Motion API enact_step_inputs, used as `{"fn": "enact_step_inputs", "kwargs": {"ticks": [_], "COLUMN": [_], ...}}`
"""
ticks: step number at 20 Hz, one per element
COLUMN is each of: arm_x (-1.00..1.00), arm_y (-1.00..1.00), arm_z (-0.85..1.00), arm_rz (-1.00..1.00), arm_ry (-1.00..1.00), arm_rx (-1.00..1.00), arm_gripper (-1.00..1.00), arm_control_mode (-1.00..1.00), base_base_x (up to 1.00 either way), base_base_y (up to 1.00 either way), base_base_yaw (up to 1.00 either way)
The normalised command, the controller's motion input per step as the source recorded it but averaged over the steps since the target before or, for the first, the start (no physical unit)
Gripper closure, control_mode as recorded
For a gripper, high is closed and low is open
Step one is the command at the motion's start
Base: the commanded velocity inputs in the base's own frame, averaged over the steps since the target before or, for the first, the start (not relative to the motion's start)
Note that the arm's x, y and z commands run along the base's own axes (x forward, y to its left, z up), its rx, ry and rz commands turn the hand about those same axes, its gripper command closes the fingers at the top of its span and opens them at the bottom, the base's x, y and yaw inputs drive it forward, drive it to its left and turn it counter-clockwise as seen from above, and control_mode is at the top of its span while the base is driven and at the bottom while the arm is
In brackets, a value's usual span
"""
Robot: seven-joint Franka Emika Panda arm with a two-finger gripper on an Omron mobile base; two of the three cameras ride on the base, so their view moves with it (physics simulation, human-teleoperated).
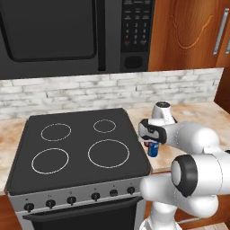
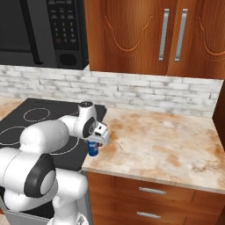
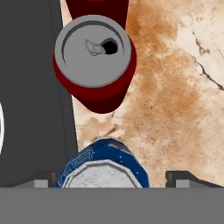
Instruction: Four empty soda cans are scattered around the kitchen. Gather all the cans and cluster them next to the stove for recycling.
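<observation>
A blue soda can (image 3: 103, 168) stands upright on the marble counter (image 3: 175, 100), right beside the edge of the black stove (image 3: 30, 87). My gripper (image 3: 113, 178) hangs straight over it, open, with one fingertip on each side and a small gap to the can. Just beyond stands a red soda can (image 3: 94, 61), and the base of another red can (image 3: 98, 6) shows behind that. From the base views the blue can (image 1: 153, 149) (image 2: 92, 149) sits under the gripper (image 1: 152, 140) (image 2: 99, 139) at the right edge of the stove (image 1: 81, 148) (image 2: 26, 123).
A black microwave (image 1: 67, 31) hangs above the stove, against the white brick backsplash (image 1: 90, 92). Wooden wall cabinets (image 2: 167, 35) are mounted over the counter (image 2: 167, 140), which runs on to the right. Drawers (image 2: 151, 191) lie below it.
</observation>
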Motion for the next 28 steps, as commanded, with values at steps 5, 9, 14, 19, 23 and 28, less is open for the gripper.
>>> {"fn": "enact_step_inputs", "kwargs": {"ticks": [5,9,14,19,23,28], "arm_x": [0.0,-0.07,-0.43,-0.65,-0.71,-0.57], "arm_y": [0.0,0.18,0.05,0.18,0.07,0.03], "arm_z": [0.37,0.3,0.22,0.01,0.0,-0.02], "arm_rz": [0.0,-0.02,-0.06,-0.06,-0.02,0.0], "arm_ry": [0.16,0.13,0.07,0.05,0.01,0.06], "arm_rx": [0.0,0.0,0.0,0.0,0.01,0.03], "arm_gripper": [-1.0,-1.0,-1.0,-1.0,-1.0,-1.0], "arm_control_mode": [-1.0,-1.0,-1.0,-1.0,-1.0,-1.0], "base_base_x": [0.0,0.0,0.0,0.0,0.0,0.0], "base_base_y": [0.0,0.0,0.0,0.0,0.0,0.0], "base_base_yaw": [0.0,0.0,0.0,0.0,0.0,0.0]}}
